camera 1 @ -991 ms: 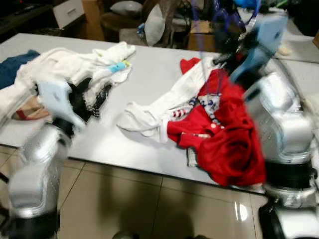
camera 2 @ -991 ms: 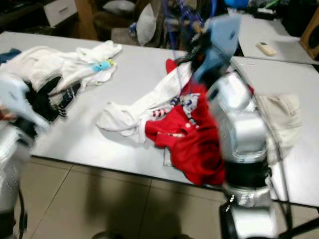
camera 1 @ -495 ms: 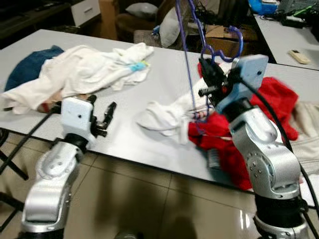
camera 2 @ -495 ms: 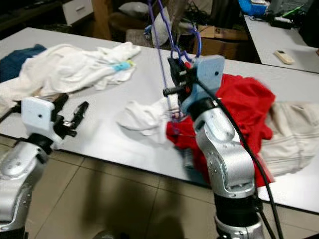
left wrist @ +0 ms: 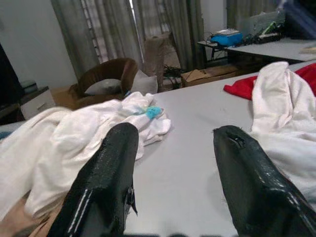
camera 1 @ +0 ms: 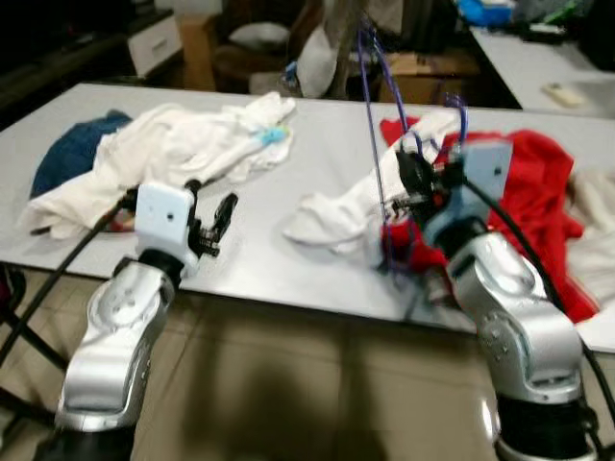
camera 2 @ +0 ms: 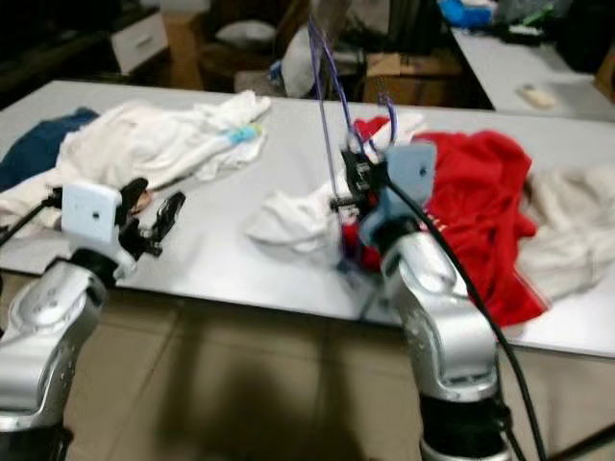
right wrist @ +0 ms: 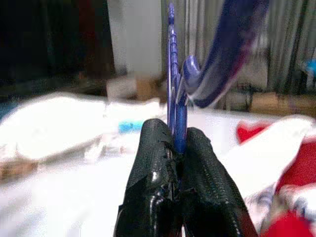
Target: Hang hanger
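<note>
hanger (right wrist: 174, 79), blue, stands upright above the right gripper (right wrist: 174, 143), whose fingers are clenched on its middle, probably to keep the hook free for hanging. red garment (camera 2: 480, 206) and white garment (camera 2: 288, 216) lie just behind and beside it on the table (camera 1: 259, 274). left gripper (left wrist: 175, 148) is spread wide, holding nothing, near the table edge.

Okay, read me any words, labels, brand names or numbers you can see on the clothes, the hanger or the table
None can be read.
The red garment shows a patterned patch near the right hand, too blurred to make out.
The turquoise tag on the white clothes shows no legible print.
The blue hanger in the right hand and the table carry no visible text.
</note>
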`<state>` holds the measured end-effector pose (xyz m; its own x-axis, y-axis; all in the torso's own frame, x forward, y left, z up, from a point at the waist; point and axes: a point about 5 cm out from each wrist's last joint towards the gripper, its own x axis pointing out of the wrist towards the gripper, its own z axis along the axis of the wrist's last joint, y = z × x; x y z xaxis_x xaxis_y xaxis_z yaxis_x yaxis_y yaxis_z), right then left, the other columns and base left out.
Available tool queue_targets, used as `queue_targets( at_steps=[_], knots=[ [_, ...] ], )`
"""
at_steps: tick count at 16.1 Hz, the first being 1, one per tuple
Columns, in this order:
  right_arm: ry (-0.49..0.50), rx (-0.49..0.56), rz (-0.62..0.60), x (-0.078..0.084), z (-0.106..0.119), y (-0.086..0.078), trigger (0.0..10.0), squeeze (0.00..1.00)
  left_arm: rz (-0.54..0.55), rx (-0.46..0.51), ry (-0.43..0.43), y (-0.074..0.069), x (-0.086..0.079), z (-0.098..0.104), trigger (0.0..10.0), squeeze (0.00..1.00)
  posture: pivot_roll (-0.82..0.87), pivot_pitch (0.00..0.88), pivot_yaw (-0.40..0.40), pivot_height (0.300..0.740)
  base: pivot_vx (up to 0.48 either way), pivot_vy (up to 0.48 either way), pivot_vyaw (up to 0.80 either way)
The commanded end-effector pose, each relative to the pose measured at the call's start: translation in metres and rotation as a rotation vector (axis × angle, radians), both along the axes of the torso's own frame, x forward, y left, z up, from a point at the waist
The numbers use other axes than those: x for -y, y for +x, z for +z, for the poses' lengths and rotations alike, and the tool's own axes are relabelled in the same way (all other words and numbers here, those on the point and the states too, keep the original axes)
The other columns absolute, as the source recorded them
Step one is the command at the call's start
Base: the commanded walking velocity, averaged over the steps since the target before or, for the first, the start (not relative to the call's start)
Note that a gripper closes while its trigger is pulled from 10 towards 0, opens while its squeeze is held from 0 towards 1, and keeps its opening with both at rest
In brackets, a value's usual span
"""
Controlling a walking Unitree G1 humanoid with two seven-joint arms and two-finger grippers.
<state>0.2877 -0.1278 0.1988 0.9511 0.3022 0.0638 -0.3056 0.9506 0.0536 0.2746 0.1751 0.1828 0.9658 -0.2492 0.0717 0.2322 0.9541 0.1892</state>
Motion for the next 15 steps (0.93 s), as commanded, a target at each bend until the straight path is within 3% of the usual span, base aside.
queue_targets(
  at_steps=[1,4,7,10,15],
  knots=[
    [-0.019,0.01,0.072,-0.01,0.002,-0.001,10.0,0.0,0.022,-0.03,-0.008,-0.001,-0.002,-0.007,10.0,0.0,0.02,0.023,0.036,0.74,0.0,0.412,0.0],
    [-0.05,-0.029,0.055,-0.009,-0.012,0.002,10.0,0.0,0.036,-0.047,-0.007,-0.006,-0.002,-0.014,10.0,0.0,0.03,0.027,0.007,0.74,0.0,0.415,0.0],
    [-0.005,-0.075,0.067,-0.014,-0.025,0.0,10.0,0.0,0.053,-0.07,-0.004,-0.008,-0.007,-0.022,10.0,0.0,0.03,0.021,0.008,0.74,0.0,0.417,0.0],
    [0.097,-0.156,0.044,-0.01,-0.04,0.002,10.0,0.0,0.037,-0.077,0.009,-0.006,-0.002,-0.025,10.0,0.0,0.04,0.008,0.008,0.74,0.0,0.415,-0.79],
    [0.137,-0.185,-0.075,0.009,-0.052,0.003,10.0,0.0,0.033,-0.087,0.006,-0.003,-0.004,-0.029,10.0,0.0,0.03,0.0,0.019,0.74,0.0,0.417,-0.78]
  ],
)
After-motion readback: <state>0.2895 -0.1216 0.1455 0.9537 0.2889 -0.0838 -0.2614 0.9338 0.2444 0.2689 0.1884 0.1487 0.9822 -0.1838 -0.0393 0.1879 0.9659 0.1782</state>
